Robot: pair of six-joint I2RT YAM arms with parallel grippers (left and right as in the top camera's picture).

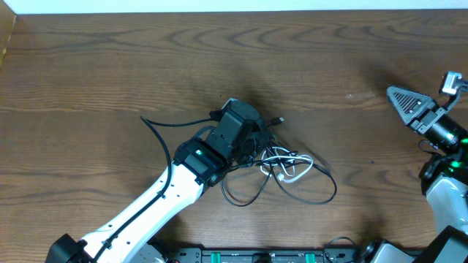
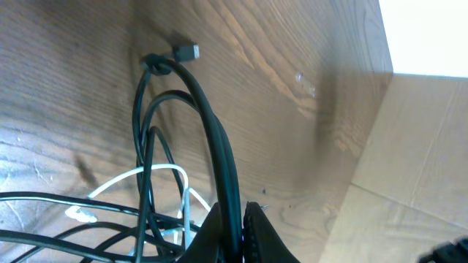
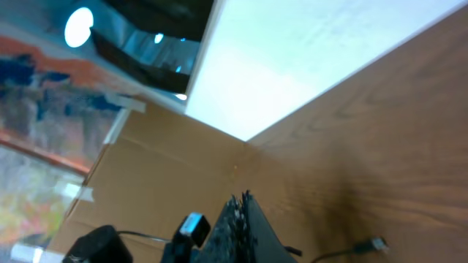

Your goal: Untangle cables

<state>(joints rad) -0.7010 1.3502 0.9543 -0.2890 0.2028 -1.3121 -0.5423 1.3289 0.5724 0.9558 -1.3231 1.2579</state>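
Clearly pinched, the left gripper [image 2: 235,232] has its jaws narrowed onto one black cable [image 2: 219,146], which arcs up from the fingers to a small plug [image 2: 186,51] at 12 o'clock. The right gripper [image 1: 401,98] has its fingers pressed together on nothing, well apart at 3 o'clock from the tangle. One white cable [image 1: 289,169] loops among the black cables [image 1: 292,191]; how many black ones, I cannot tell, as the strands overlap. The tangle hangs from the left gripper over mid-table [image 1: 110,66] with bare wood all round.
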